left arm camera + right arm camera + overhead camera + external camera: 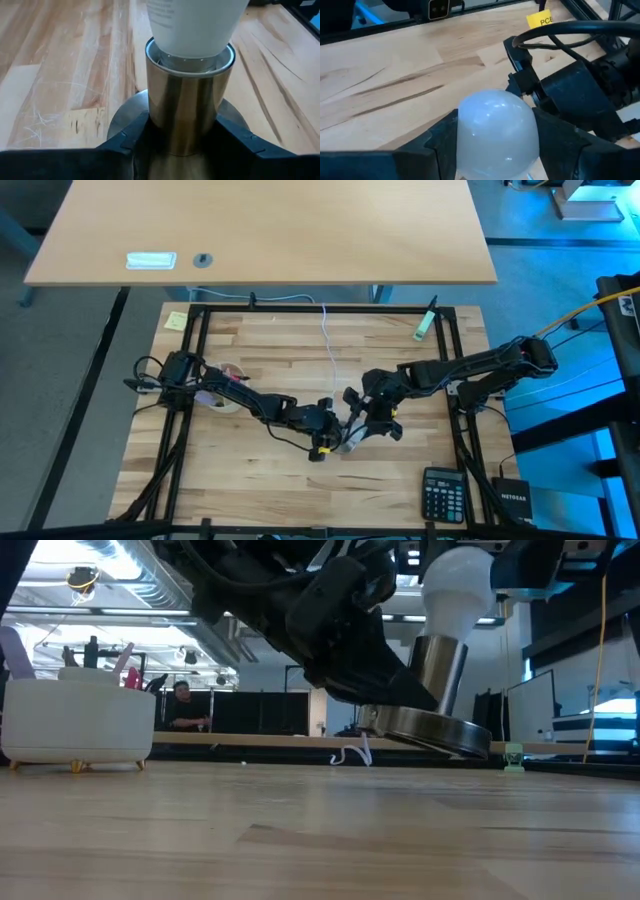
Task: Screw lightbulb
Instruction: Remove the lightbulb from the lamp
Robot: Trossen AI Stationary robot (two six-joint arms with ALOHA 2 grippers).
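The lightbulb (197, 25) stands upright in the socket (189, 100), base apparently seated. The left gripper (185, 145) clamps the socket; the right gripper (495, 137) grips the bulb's dome from above.

The surface (270, 350) is a pale butcher-block wooden top of glued planks, scuffed with fine scratches, framed by a black metal rail (320, 306). A black calculator (443, 493) lies at its near right corner. A yellow sticky note (176, 320) lies at the far left corner, and a small green and white object (425, 323) lies near the far right corner. A thin white cord (330, 340) trails from the far edge toward the middle. A round white container (228, 385) sits on the left side, partly under the left arm. This container stands on small gold feet (78, 725) on the wood in the low view.
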